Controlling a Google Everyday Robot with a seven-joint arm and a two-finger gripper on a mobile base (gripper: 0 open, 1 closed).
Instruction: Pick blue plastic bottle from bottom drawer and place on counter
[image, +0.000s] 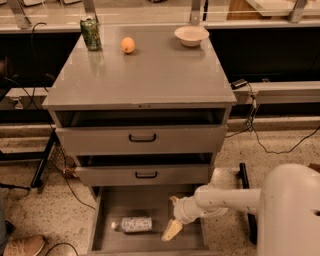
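Observation:
The blue plastic bottle (133, 224) lies on its side in the open bottom drawer (116, 205), white cap pointing left. My gripper (171, 218) hangs over the drawer's right half, to the right of the bottle and not touching it. Its cream fingers (171, 230) stand apart, open and empty. The grey counter (150, 75) tops the cabinet above.
On the counter stand a green soda can (91, 33), an orange fruit (128, 45) and a white bowl (191, 35) along the back. The two upper drawers (142, 138) are slightly pulled out. My white arm (235, 199) reaches in from the right. Cables lie on the floor.

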